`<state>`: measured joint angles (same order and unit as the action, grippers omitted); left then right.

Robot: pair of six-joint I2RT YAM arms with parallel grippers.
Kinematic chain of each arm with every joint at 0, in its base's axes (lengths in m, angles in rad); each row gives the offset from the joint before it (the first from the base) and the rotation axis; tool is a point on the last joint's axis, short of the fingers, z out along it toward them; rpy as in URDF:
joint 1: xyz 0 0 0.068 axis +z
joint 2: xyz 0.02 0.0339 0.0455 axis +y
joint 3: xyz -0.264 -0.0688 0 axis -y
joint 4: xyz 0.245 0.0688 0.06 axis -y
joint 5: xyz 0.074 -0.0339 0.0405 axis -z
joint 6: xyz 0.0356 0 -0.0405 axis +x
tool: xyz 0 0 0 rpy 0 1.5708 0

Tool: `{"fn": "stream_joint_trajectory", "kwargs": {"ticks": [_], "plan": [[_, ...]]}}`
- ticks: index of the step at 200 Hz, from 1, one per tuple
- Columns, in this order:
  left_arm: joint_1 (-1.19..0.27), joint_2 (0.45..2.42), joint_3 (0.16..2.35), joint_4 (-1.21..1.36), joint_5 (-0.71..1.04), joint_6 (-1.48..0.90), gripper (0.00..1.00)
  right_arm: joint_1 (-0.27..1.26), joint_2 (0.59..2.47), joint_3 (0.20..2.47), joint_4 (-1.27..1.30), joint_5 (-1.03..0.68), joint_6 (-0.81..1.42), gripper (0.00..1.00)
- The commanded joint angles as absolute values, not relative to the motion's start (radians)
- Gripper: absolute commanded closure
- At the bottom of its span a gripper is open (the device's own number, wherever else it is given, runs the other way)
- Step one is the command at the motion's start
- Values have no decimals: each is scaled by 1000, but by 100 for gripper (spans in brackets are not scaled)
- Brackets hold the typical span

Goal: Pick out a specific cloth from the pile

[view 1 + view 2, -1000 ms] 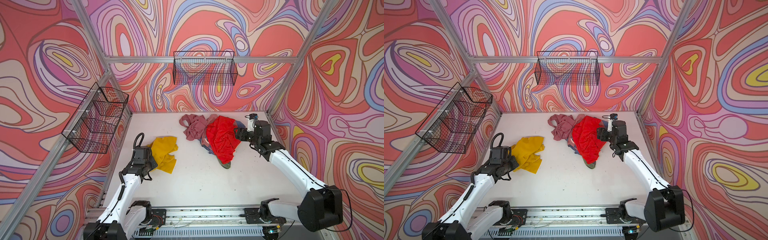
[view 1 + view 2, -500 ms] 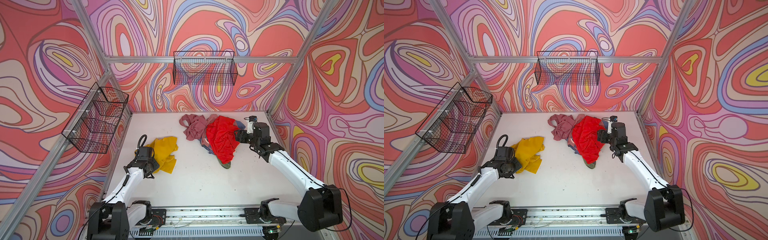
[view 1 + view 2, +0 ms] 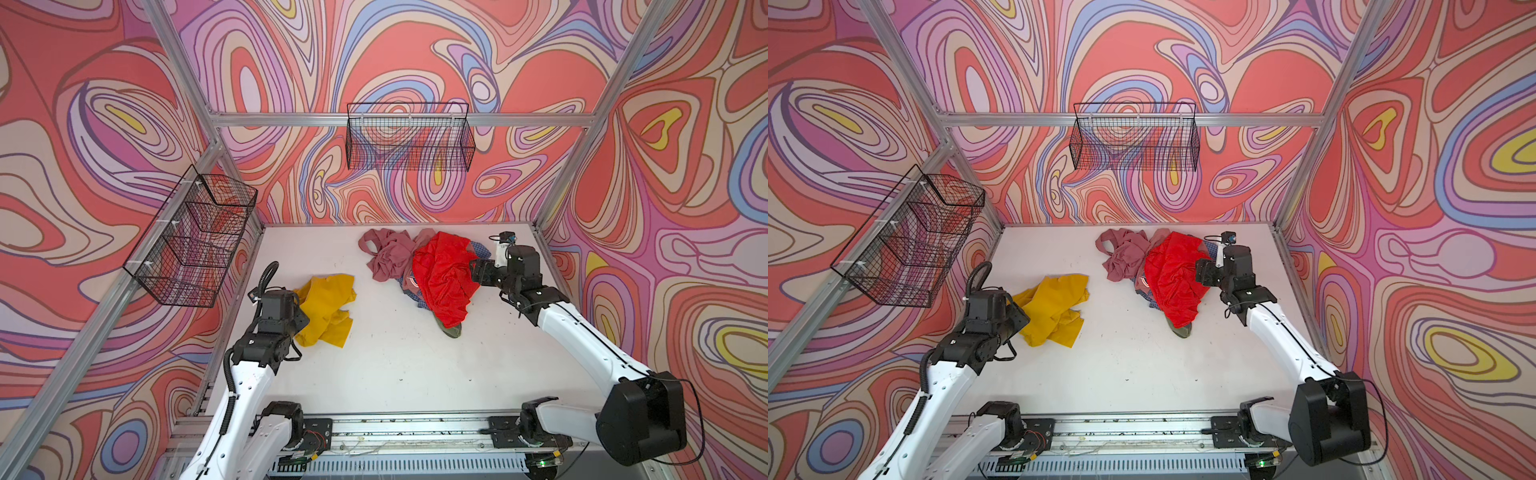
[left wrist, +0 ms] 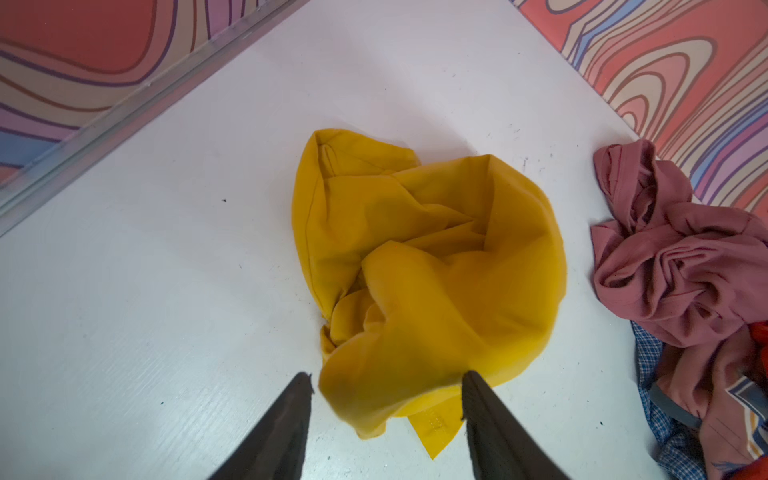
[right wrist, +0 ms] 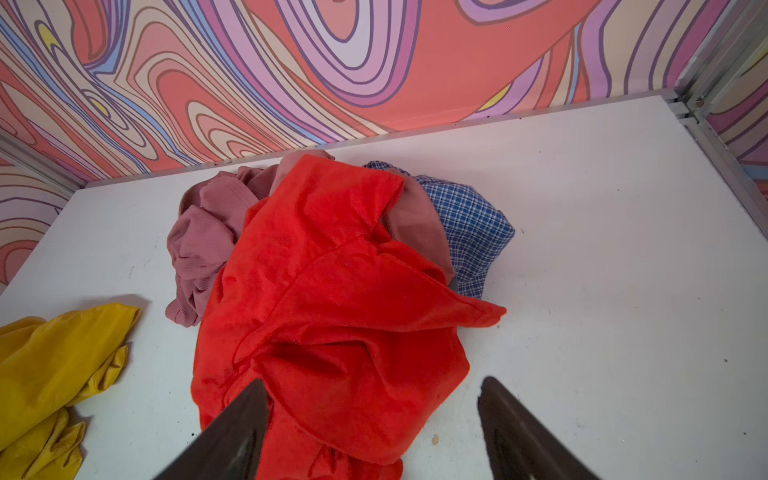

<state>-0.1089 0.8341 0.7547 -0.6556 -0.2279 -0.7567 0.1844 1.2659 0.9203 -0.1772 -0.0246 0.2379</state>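
My left gripper (image 4: pixel 386 380) stands parted above the cloth (image 4: pixel 428 266), gripping nothing. It lies at nine o'clock, clear of the pile (image 3: pixel 428 274), where my wide right gripper (image 5: pixel 372 388) hovers.

Mustard cloth (image 3: pixel 1054 309) alone on white table (image 3: pixel 1125 374) — apart from pile (image 3: pixel 1154 274)

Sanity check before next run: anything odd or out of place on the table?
Nothing damaged or spilled. The yellow cloth lies crumpled by itself, apart from the pile, in front of the open left gripper. The table has small dark specks.
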Motion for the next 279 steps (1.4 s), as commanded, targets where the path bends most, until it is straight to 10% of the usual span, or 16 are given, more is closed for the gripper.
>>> {"fn": "stream_joint_trajectory", "kwargs": {"ticks": [1,106,153,279], "plan": [[-175,882,837,-644,-301,-688,40,182,1271,924,-159,-40,242,18],[-196,1260,939,-429,91,-483,43,182,1271,933,-184,-40,249,18],[-168,1318,880,-441,20,-547,60,183,1263,918,-189,-32,248,18],[-26,1390,745,-373,-31,-675,50,182,1279,883,-193,-9,226,18]]}}
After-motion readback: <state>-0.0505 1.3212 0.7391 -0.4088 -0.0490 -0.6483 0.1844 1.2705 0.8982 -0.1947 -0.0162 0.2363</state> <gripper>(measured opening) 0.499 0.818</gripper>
